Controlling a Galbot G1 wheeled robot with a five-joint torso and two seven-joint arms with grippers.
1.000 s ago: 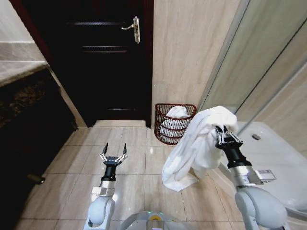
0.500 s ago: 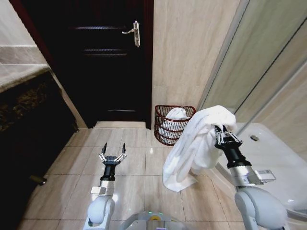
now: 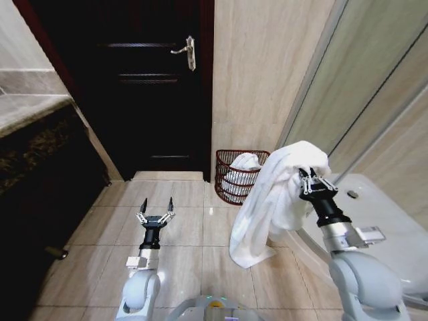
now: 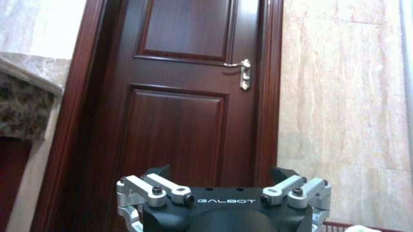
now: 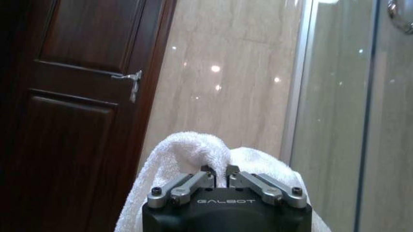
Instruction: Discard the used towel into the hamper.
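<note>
Both arms are light grey with rounded shells, each narrowing into a black wrist section. The left gripper (image 3: 155, 210) and right gripper (image 3: 315, 182) share one build: black body with white "GALBOT" lettering, silver metal finger linkages, dark screw heads at the pivots. The right forearm has a small silver box bolted to its side.
</note>
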